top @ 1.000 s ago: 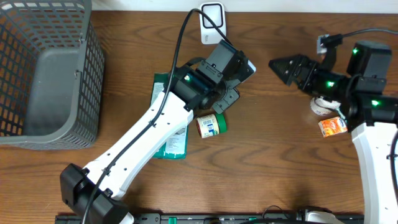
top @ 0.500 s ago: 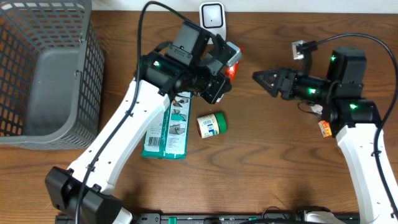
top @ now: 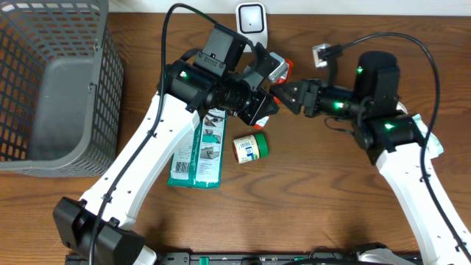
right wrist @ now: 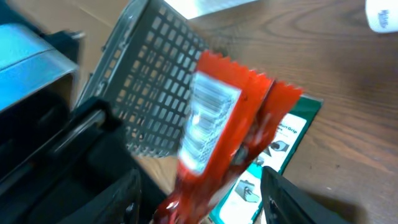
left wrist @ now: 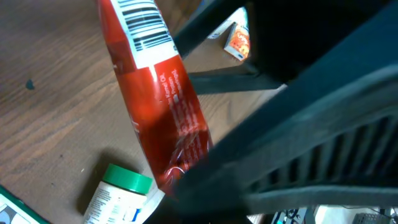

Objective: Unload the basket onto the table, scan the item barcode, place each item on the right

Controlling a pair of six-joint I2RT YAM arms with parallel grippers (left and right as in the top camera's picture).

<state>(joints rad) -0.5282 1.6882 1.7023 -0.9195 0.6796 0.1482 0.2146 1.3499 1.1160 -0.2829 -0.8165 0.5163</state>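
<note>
the left pincer point(top: 265, 82) is clamped on one end of a red packet point(top: 278, 68) and holds it up off the bench point(top: 324, 199), just in front of the white scanner point(top: 251, 18) that stands at the far edge. in the left wrist view the packet runs aslant from the upper left down into the dark fingers, with its barcode point(left wrist: 144, 28) on a white panel at the free upper end, sharp and readable as stripes. the right pincer point(top: 283, 93) reaches in from the right and meets the packet at its near side; its jaws stand apart with the packet's lower part between them, and in the right wrist view a strip of the green pack shows between the right-hand finger point(right wrist: 298, 196) and the packet, while on the other side i cannot tell whether the finger touches the wrapper. in that view the barcode panel is blurred. below the raised packet, on the bench, lies a flat green pack point(top: 200, 151), partly under the left arm, and just beside it to the right a small jar with a green lid point(top: 250, 147) lies on its side. a small orange carton point(left wrist: 238, 42) shows on the bench in the left wrist view, well apart from the jar. a grey mesh basket point(top: 15, 66) sits at the far left of the bench.
</note>
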